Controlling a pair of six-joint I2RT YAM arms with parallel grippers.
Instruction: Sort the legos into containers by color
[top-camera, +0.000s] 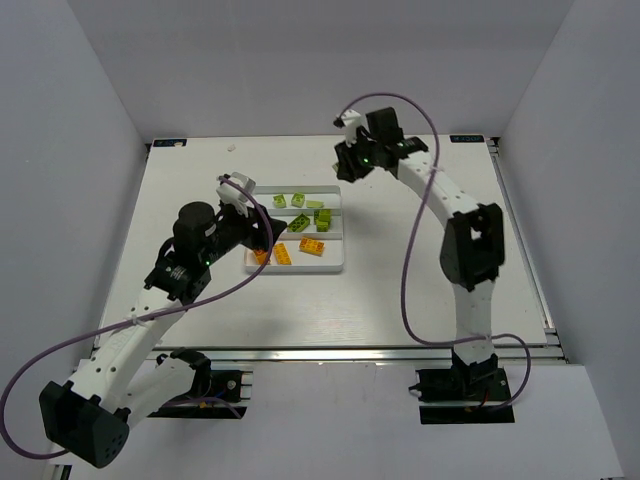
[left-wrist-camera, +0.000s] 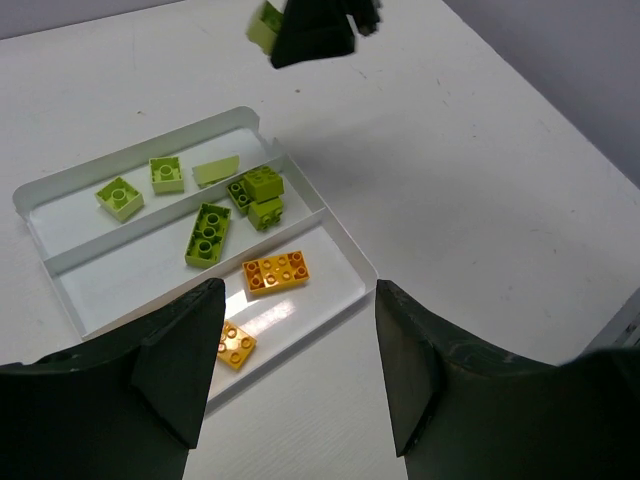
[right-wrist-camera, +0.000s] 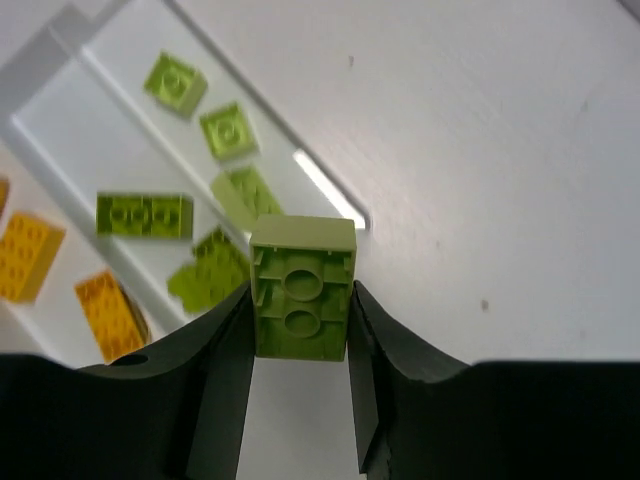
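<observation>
The right gripper (right-wrist-camera: 300, 305) pinches a lime-green brick (right-wrist-camera: 303, 285) by its long sides, with the hollow underside toward the wrist camera. It holds the brick in the air above the table (top-camera: 200, 190), just off the far right corner of the tray (top-camera: 334, 260). The left gripper (left-wrist-camera: 298, 320) hangs with its jaws spread wide and nothing between them, over the tray's near left edge. The white tray lies near the middle of the table, its three long compartments running left to right. The far compartment holds three pale green legos (left-wrist-camera: 166, 173) in a loose row. The middle one holds a darker green two-by-four brick (left-wrist-camera: 207, 234) and, beside it, a small cluster of green bricks (left-wrist-camera: 258, 198) touching each other. The near compartment holds the orange legos (left-wrist-camera: 276, 272): three show from above, two in the left wrist view.
</observation>
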